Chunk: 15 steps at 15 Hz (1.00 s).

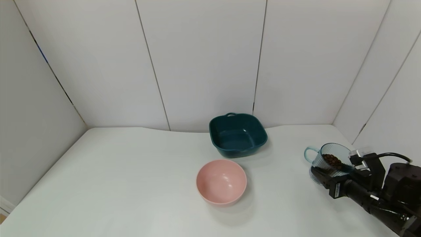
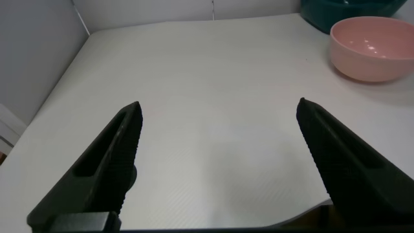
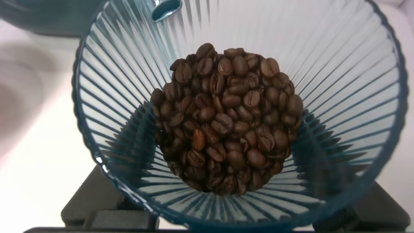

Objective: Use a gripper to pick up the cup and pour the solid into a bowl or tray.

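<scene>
My right gripper [image 1: 338,168] is shut on the translucent pale-blue ribbed cup [image 1: 329,156] at the table's right side, one dark finger on each side of it. The cup is tilted slightly, with its loop handle pointing left. A heap of dark brown coffee beans [image 1: 333,161] lies inside. In the right wrist view the cup [image 3: 336,97] fills the frame, with the beans [image 3: 226,116] at its bottom and a dark finger [image 3: 97,204] on each side of it. The pale pink bowl [image 1: 221,182] stands empty at the table's middle, well left of the cup. My left gripper [image 2: 219,107] is open and empty over bare table.
A dark teal squarish dish [image 1: 237,135] with handles stands behind the pink bowl, near the back wall. White walls close the table at the back and both sides. The pink bowl [image 2: 372,48] and the teal dish [image 2: 343,10] also show in the left wrist view.
</scene>
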Motion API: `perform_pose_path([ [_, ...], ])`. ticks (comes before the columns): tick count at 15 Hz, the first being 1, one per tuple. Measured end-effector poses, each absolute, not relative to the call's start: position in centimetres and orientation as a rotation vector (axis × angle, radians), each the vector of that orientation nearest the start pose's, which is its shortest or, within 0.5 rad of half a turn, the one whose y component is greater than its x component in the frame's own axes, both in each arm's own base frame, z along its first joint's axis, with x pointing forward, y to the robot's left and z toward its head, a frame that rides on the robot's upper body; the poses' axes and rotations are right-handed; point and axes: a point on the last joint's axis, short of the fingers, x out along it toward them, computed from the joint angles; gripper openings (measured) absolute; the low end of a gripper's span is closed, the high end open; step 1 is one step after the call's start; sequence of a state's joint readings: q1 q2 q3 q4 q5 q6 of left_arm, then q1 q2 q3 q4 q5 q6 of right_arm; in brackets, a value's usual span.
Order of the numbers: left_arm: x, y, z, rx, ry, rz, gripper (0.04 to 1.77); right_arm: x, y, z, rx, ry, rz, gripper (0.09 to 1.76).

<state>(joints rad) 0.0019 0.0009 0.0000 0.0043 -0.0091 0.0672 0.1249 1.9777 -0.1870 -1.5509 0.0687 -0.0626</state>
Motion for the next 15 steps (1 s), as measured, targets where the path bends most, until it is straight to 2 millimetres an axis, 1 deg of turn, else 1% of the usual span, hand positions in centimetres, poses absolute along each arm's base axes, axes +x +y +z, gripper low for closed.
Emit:
perform_pose_path([
  [4, -2.3, 0.0, 7.5, 0.067, 0.005, -0.008, 1.72, 26.0, 3.3, 7.3, -0.094, 0.201, 0.194, 1.33],
  [6, -2.3, 0.0, 7.5, 0.067, 0.005, -0.007, 1.72, 26.2, 3.3, 7.8, -0.097, 0.247, 0.193, 1.33],
  [8, -2.3, 0.0, 7.5, 0.067, 0.005, -0.007, 1.72, 26.3, 3.5, 9.0, -0.1, 0.317, 0.199, 1.33],
  [10, -2.3, 0.0, 7.5, 0.067, 0.005, -0.007, 1.72, 26.5, 3.9, 11.3, -0.106, 0.363, 0.214, 1.33],
  [12, -2.3, 0.0, 7.5, 0.067, 0.005, -0.007, 1.72, 26.5, 4.7, 14.3, -0.127, 0.363, 0.229, 1.33],
  [13, -2.3, 0.0, 7.5, 0.067, 0.005, -0.007, 1.72, 26.4, 5.5, 15.8, -0.147, 0.349, 0.24, 1.33],
  [15, -2.3, 0.0, 7.5, 0.067, 0.005, -0.007, 1.72, 26.0, 7.2, 18.2, -0.2, 0.297, 0.259, 1.33],
])
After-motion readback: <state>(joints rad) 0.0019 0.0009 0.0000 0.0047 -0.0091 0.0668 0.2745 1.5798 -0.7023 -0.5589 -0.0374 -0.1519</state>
